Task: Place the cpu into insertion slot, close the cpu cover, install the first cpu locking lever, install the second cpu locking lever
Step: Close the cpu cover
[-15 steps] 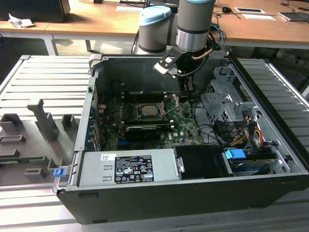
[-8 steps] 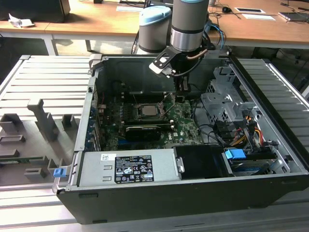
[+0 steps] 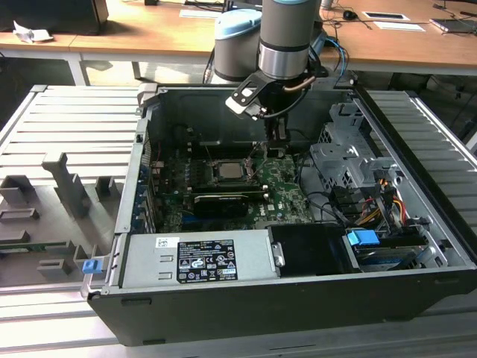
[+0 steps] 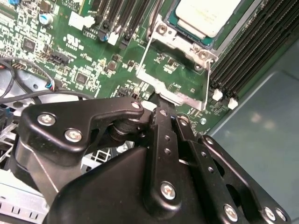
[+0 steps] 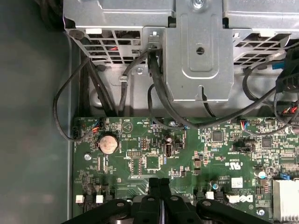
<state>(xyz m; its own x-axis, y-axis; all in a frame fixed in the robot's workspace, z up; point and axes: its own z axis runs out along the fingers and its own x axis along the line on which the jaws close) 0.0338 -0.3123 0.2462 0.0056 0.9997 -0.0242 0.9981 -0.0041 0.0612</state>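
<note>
The cpu [image 3: 227, 171] lies flat in its socket on the green motherboard, silvery top up; in the second wrist view the cpu [image 4: 205, 14] sits beyond the swung-open cpu cover [image 4: 174, 95]. The cover is a metal frame whose window shows bare board. Thin wire locking levers [image 4: 207, 79] run along the cover's sides, unlatched. My gripper [image 4: 161, 105] is shut, its tip at the cover's free edge; I cannot tell if it touches. In the first wrist view the gripper [image 5: 159, 183] has its fingers pressed together just above the board. From outside, the gripper [image 3: 277, 149] hangs on the exterior view's right of the socket.
The open computer case [image 3: 134, 186] walls the board in. A metal drive cage [image 3: 343, 168] with black cables [image 5: 159, 88] stands close on the exterior view's right. A graphics card [image 3: 220, 203] and power supply [image 3: 197, 257] lie nearer the camera. A coin battery [image 5: 108, 143] sits on the board.
</note>
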